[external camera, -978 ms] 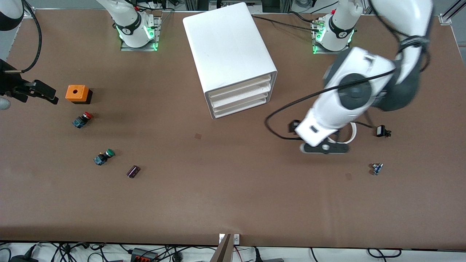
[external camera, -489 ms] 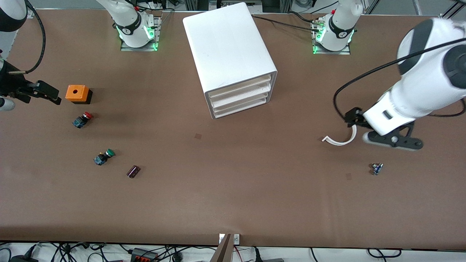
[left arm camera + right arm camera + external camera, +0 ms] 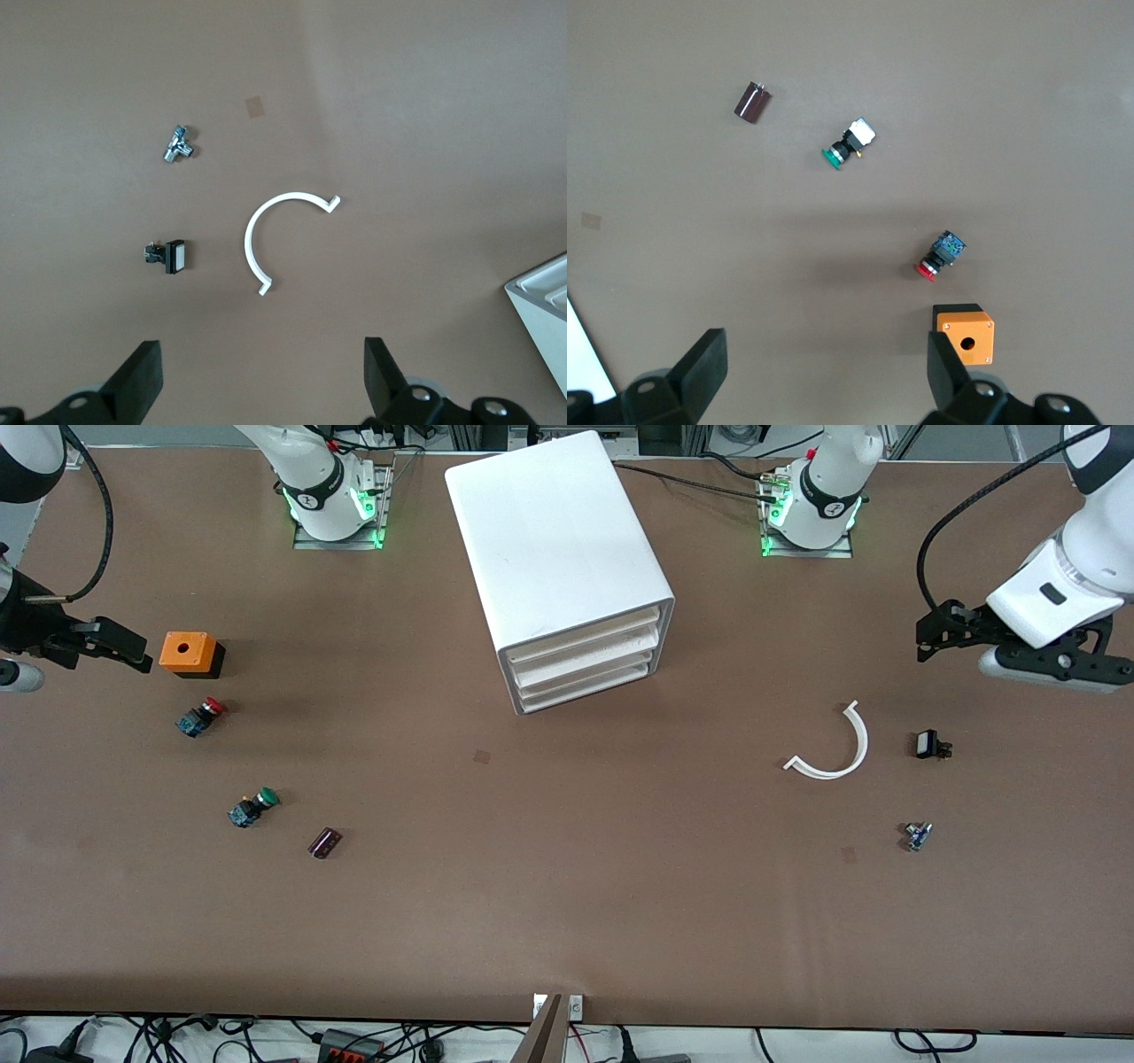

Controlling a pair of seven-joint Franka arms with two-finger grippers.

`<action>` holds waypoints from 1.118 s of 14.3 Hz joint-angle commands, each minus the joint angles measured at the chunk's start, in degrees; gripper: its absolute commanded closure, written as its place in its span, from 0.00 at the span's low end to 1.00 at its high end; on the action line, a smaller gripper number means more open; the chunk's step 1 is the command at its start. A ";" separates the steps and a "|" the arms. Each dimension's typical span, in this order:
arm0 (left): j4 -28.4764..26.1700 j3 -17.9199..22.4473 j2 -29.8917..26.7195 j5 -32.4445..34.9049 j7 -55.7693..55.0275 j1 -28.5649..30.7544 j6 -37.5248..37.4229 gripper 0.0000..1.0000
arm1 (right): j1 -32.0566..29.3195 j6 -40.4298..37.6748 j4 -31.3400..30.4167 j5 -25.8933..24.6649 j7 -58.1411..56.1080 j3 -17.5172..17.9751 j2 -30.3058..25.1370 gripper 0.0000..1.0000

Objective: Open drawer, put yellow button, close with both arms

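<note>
The white cabinet [image 3: 554,540] stands mid-table between the two bases, and its corner [image 3: 545,305] also shows in the left wrist view. Its top drawer [image 3: 585,636] is shut, as are the two below it. The yellow button is in view. My left gripper [image 3: 943,631] [image 3: 261,390] hangs open and empty over the left arm's end of the table. My right gripper [image 3: 115,646] [image 3: 824,381] is open and empty over the right arm's end, beside the yellow button [image 3: 188,653] [image 3: 966,334].
A red-capped button [image 3: 202,716], a green-capped button [image 3: 253,806] and a dark maroon block [image 3: 324,842] lie near the right arm's end. A white curved strip [image 3: 837,753], a black switch [image 3: 928,745] and a small metal fitting [image 3: 917,836] lie near the left arm's end.
The left arm has swung up from over the white curved strip out to its own end of the table. The right gripper has barely shifted. Both stayed open.
</note>
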 commanded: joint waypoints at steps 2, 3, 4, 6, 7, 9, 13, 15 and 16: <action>-1.61 1.03 -0.47 -0.83 1.00 -0.13 1.37 0.00 | -0.33 0.45 -0.30 -0.43 -0.32 0.21 -0.72 0.00; -0.73 1.03 -0.12 -0.91 0.91 0.05 1.10 0.00 | -0.33 0.54 -0.30 -0.43 -0.32 0.21 -0.81 0.00; -0.29 1.03 -0.11 -0.92 0.74 0.05 0.84 0.00 | -0.33 0.46 -0.30 -0.43 -0.32 0.21 -0.99 0.00; -0.02 0.77 -0.11 -0.92 0.56 -0.04 0.83 0.00 | -0.33 0.54 -0.39 -0.34 -0.32 0.21 -1.16 0.00; 0.33 0.94 -0.11 -0.92 0.56 -0.04 0.75 0.00 | -0.24 0.81 -0.30 -0.43 -0.32 0.21 -1.08 0.00; 0.42 0.94 -0.11 -1.44 0.47 0.05 -0.66 0.00 | -0.07 0.90 -0.82 -0.61 -0.41 0.29 -1.69 0.00; 0.86 1.03 0.06 -2.15 0.30 0.05 -0.84 0.00 | -0.06 0.99 -1.79 -0.96 -0.50 0.29 -2.13 0.00; 0.95 1.03 0.15 -2.15 -0.14 0.05 -1.36 0.00 | -0.06 1.77 -3.63 -0.52 -0.50 0.29 -3.27 0.00; 0.95 1.03 0.15 -2.15 -0.32 0.05 -1.36 0.00 | -0.15 2.21 -4.16 -0.52 -0.50 0.21 -3.62 0.00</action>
